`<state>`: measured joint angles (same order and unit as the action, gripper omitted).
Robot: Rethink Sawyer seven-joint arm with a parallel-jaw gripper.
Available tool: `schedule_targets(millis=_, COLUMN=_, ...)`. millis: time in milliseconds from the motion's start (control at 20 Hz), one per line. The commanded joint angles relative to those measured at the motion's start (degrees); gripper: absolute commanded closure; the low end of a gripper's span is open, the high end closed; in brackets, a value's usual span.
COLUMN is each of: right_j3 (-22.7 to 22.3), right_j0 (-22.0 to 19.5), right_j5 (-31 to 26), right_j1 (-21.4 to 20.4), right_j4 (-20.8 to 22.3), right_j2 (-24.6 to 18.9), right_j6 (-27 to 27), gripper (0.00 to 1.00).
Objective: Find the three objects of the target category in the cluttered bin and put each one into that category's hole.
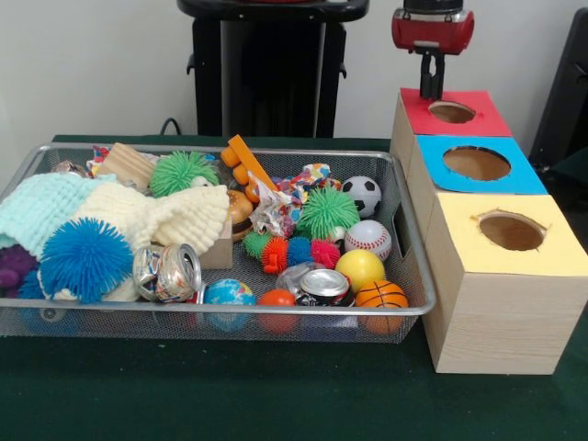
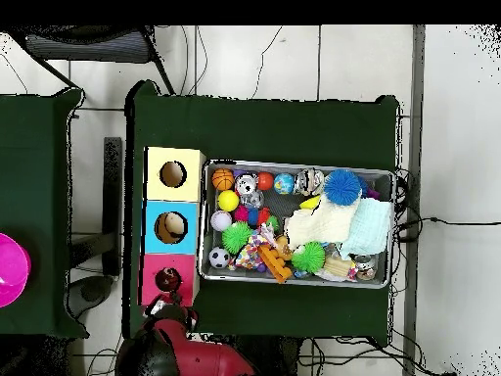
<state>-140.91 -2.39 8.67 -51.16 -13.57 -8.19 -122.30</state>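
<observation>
Gripper (image 1: 432, 90) hanging just above the red box top, beside the hole, fingers close together; whether clenched on anything or empty, cannot tell. Likely parked there for a drop or just after one. Beside it, blue box (image 1: 478, 163) and yellow box (image 1: 511, 230) in a row. Next over, the bin (image 1: 409, 241), crammed: balls, spiky toys, crushed cans, knitted cloths covering the far end and hiding whatever lies beneath.
</observation>
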Motion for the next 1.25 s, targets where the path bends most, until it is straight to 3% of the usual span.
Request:
schedule_targets(millis=50, right_j3=5.45, right_j0=3.71, right_j5=-4.96, right_j1=-2.91, right_j4=-3.66, right_j2=4.61, right_j6=-7.51, gripper=1.00)
schedule_targets(millis=600, right_j3=9.89, right_j0=2.60, right_j5=-3.88, right_j1=-4.04, right_j4=2.68, right_j2=8.15, right_j6=-0.48, gripper=1.00)
schedule_targets(millis=1250, right_j3=13.26, right_j0=1.19, right_j5=-5.65, right_j1=-3.07, right_j4=6.13, right_j2=6.55, right_j6=-1.59, gripper=1.00)
